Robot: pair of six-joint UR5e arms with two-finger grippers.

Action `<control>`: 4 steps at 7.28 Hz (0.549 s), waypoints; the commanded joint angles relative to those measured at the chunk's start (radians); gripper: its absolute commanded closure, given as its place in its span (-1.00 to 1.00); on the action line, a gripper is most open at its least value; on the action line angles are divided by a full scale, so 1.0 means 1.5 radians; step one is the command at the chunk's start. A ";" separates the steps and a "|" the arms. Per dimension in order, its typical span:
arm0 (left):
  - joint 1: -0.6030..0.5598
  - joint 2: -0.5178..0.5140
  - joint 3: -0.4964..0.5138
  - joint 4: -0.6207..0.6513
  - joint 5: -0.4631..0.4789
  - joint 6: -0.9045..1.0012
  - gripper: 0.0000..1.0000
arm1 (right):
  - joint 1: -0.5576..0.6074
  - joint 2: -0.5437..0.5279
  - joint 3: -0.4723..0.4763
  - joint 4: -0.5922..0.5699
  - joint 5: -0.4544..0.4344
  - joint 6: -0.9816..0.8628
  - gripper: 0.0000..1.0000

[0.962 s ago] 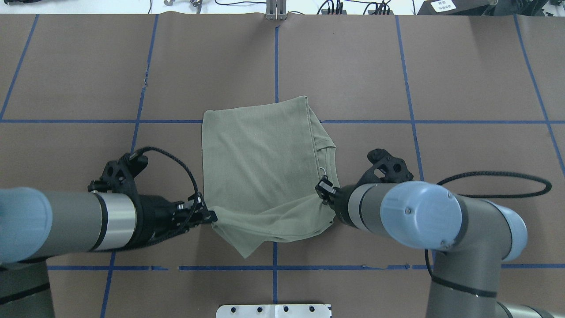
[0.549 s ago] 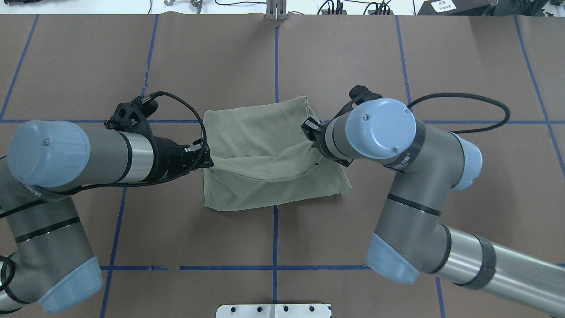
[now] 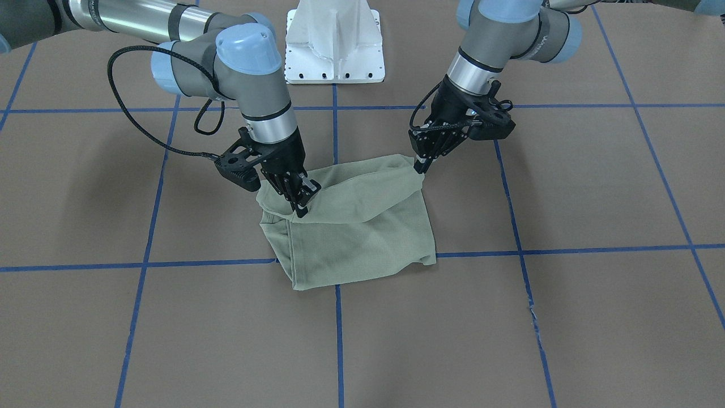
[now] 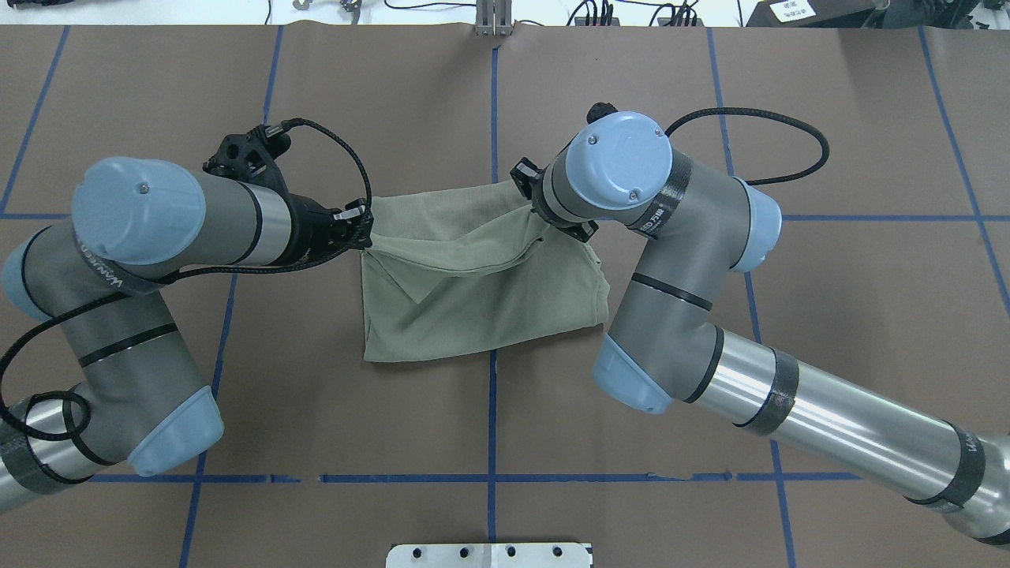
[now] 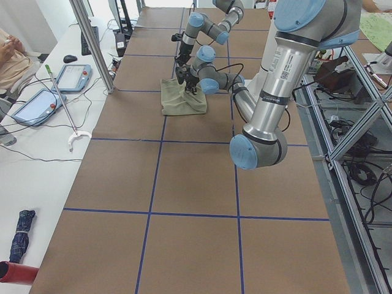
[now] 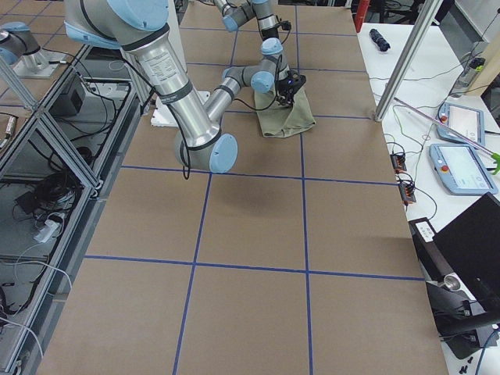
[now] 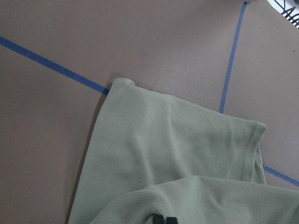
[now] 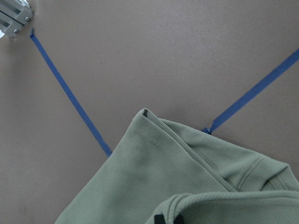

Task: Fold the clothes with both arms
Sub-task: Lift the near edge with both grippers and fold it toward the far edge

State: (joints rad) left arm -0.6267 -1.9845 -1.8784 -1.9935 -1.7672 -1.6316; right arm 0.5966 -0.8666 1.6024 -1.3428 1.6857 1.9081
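Note:
The sage-green shirt (image 4: 481,296) lies folded at the table's middle, and its near layer is lifted and doubled back over the rest. My left gripper (image 4: 366,235) is shut on the raised layer's left corner, also seen from the front (image 3: 419,168). My right gripper (image 3: 298,211) is shut on the opposite corner; in the overhead view its wrist hides the fingertips. Between the two grippers the lifted edge (image 4: 458,260) sags. Each wrist view shows the shirt (image 7: 168,154) (image 8: 177,177) below, with black fingertips (image 7: 163,219) (image 8: 168,218) closed on cloth at the bottom edge.
Brown table cover with blue tape lines (image 4: 493,118). The white pedestal (image 3: 335,51) stands at the robot's side. A metal bracket (image 4: 493,28) sits at the far edge. Black cables (image 4: 750,126) loop off both wrists. Side desks hold tablets (image 5: 43,101), beside a seated person (image 5: 15,58).
Both grippers have carried the shirt's near edge away from the robot, over the rest of the cloth, toward its far edge. Both arms have stretched forward.

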 commanded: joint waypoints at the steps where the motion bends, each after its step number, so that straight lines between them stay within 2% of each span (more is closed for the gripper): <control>1: -0.011 -0.007 0.057 -0.057 0.001 0.011 1.00 | 0.003 0.013 -0.044 0.023 0.003 -0.006 1.00; 2: -0.014 -0.007 0.075 -0.077 0.002 0.012 1.00 | 0.003 0.013 -0.053 0.024 0.003 -0.008 1.00; 3: -0.025 -0.016 0.110 -0.102 0.004 0.013 1.00 | 0.003 0.016 -0.074 0.026 0.006 -0.017 0.25; 4: -0.054 -0.064 0.221 -0.152 0.005 0.048 0.24 | 0.025 0.032 -0.141 0.088 0.012 -0.068 -0.99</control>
State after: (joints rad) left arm -0.6681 -2.0206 -1.6976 -2.1465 -1.7620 -1.6008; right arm 0.6091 -0.8388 1.4827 -1.2851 1.6955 1.8702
